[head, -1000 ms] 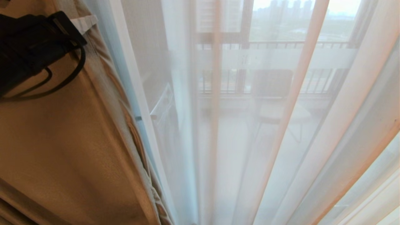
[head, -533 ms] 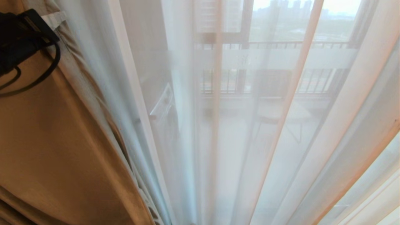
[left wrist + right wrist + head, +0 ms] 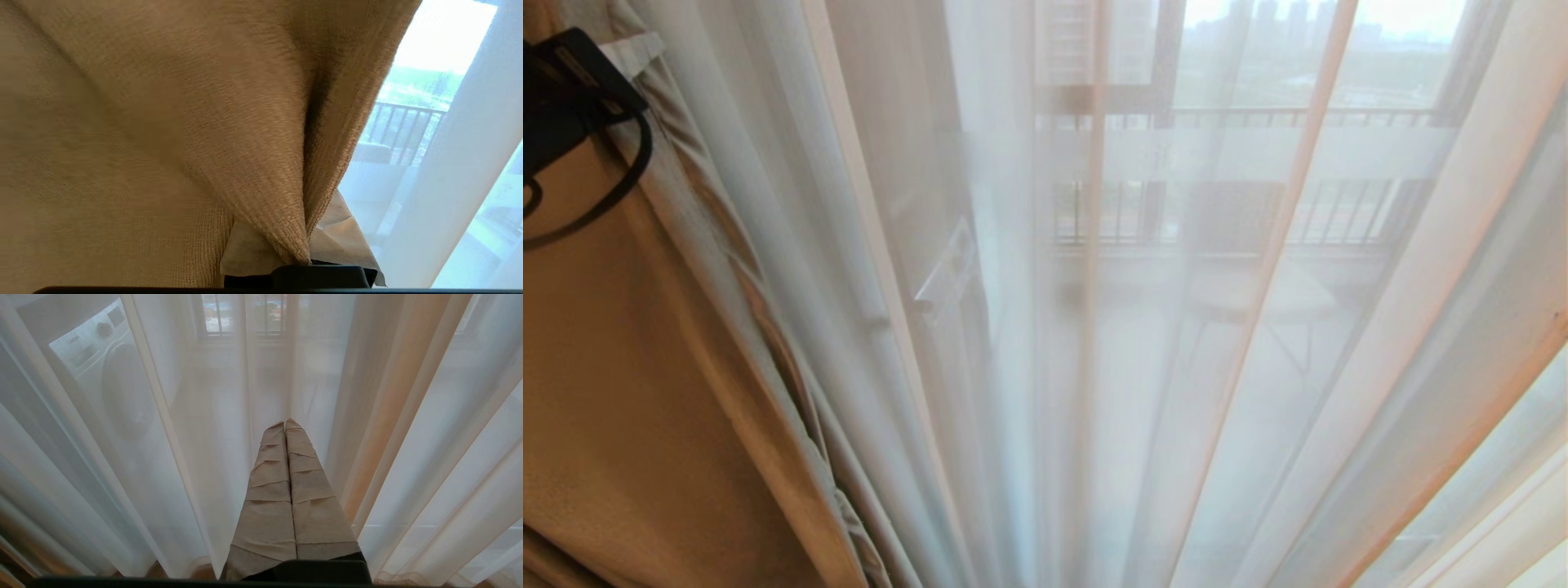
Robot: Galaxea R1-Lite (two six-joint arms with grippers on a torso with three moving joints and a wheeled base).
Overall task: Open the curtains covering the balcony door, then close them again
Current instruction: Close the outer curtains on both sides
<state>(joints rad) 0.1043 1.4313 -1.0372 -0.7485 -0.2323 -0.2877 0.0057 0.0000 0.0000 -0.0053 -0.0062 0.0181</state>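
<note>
Nearest, at the far left, the thick beige drape (image 3: 621,367) is pinched at its edge by the left gripper (image 3: 572,98), closed on a fold of the woven cloth with its pale lining caught alongside. The hold is judged to serve for drawing the drape sideways, since the fabric is bunched tight toward the jaws. The right gripper (image 3: 286,424) is seen with its wrapped fingers (image 3: 271,473) pressed together on nothing, hanging idle just in front of the white sheers (image 3: 1258,343). These sheers are spread across the middle and right. Beyond them, the balcony door (image 3: 1160,98), its frosted band and a railing (image 3: 1331,212) are dimly seen through the cloth.
</note>
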